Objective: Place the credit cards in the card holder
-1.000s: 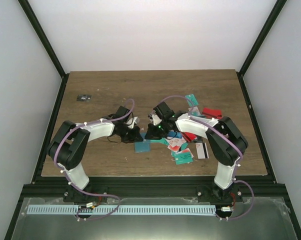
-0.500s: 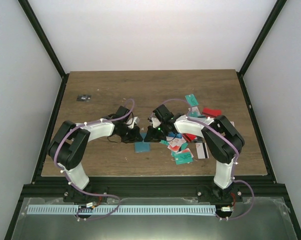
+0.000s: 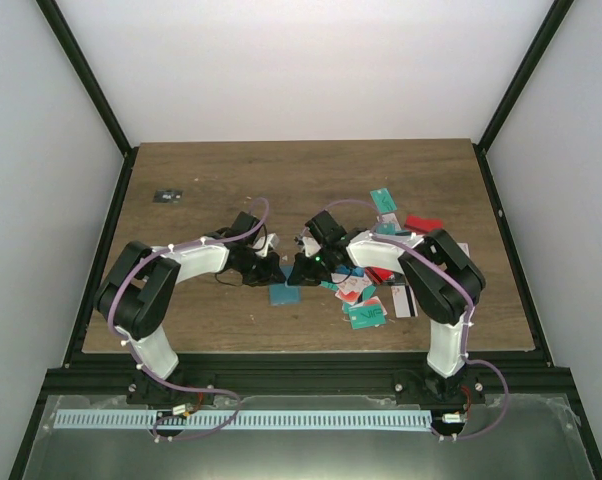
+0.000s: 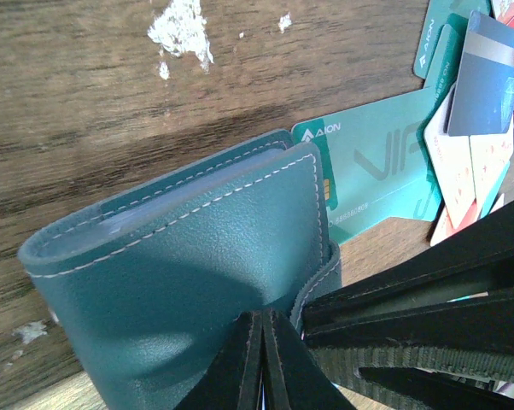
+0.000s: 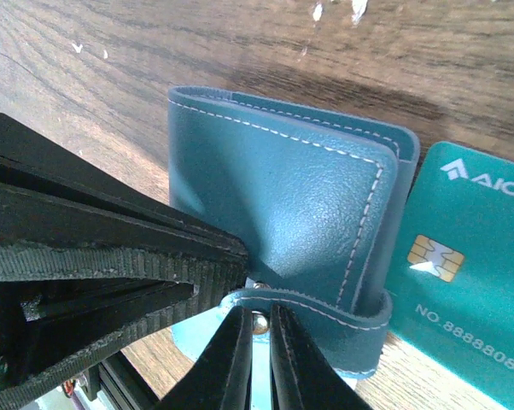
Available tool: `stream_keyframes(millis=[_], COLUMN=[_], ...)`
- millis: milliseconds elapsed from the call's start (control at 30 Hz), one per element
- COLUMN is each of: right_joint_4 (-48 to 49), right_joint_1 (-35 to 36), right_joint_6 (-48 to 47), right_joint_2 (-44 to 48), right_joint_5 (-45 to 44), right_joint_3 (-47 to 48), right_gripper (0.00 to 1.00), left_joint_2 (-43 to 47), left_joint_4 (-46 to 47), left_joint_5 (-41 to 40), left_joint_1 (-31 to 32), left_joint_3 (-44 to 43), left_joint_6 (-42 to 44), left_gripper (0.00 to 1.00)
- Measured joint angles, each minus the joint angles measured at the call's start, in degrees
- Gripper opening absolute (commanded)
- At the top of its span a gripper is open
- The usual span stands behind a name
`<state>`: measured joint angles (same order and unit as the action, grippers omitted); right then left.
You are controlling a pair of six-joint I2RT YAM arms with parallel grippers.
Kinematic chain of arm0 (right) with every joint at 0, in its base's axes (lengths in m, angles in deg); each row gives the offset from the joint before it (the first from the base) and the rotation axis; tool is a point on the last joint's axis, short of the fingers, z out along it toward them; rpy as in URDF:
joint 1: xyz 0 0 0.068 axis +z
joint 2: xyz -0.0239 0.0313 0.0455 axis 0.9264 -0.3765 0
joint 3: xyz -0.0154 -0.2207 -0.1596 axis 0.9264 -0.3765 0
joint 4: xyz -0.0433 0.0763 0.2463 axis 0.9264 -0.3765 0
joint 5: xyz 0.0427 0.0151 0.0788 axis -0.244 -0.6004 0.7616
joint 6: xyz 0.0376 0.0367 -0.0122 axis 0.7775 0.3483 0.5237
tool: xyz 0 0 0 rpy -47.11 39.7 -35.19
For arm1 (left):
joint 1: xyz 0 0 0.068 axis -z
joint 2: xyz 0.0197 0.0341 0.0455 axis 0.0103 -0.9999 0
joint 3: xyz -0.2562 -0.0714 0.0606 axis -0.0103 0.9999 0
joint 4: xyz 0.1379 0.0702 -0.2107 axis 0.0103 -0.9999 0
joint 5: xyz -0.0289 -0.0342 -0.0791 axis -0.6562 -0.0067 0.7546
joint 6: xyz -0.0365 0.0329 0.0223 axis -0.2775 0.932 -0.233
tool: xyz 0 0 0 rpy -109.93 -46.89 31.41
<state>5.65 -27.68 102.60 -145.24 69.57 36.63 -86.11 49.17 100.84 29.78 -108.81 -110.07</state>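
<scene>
I'm pinning the card holder [image 4: 189, 265] near the tabletop's [image 3: 231, 180] middle: left gripper [image 4: 261, 318] clamping tight on its cover, right gripper [image 5: 255, 318] nearly closed, seemingly pinching its snap strap [image 5: 325, 312]. The credit cards [image 3: 376, 300] are lying loose toward the right edge, awaiting insertion.

Bright, even light comes from above, and the top view is crisp. In the 2 wrist views the card holder [image 4: 197, 248], just ahead of the left gripper [image 4: 261, 320], is sharp. It throws a dark shadow on the table [image 4: 112, 102] beyond it. The right gripper [image 5: 255, 314] is black and soft-edged near the lens.
</scene>
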Motion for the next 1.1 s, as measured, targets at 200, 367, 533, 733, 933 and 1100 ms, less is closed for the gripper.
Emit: stream_keyframes(millis=[200,367,533,733,933,1100], right_joint_4=[0.22,0.26,0.26,0.24,-0.39,-1.99], right_joint_1=[0.0,0.0,0.0,-0.02,-0.15,-0.17], right_joint_6=[0.02,0.02,0.0,-0.02,-0.02,-0.07], right_joint_2=[-0.04,-0.07,-0.13,-0.39,-1.01,-1.66], right_joint_5=[0.07,0.07,0.09,0.17,0.42,0.44], right_joint_3=[-0.04,-0.09,-0.09,-0.04,0.63,1.79], right_gripper=[0.09,0.09,0.09,0.09,0.09,0.09], left_joint_2=[0.0,-0.15,-0.31,-0.33,-0.33,-0.33], left_joint_4=[-0.07,-0.74,-1.11,-1.22,-1.25,-1.27], left_joint_5=[-0.02,-0.07,-0.07,-0.07,-0.11,-0.11], left_joint_1=[0.0,0.0,0.0,0.0,0.0,0.0], left_joint_3=[-0.04,-0.48,-0.76,-0.81,-0.81,-0.81], left_joint_6=[0.0,0.0,0.02,0.0,-0.13,-0.17], left_gripper=[0.04,0.04,0.04,0.04,0.04,0.04])
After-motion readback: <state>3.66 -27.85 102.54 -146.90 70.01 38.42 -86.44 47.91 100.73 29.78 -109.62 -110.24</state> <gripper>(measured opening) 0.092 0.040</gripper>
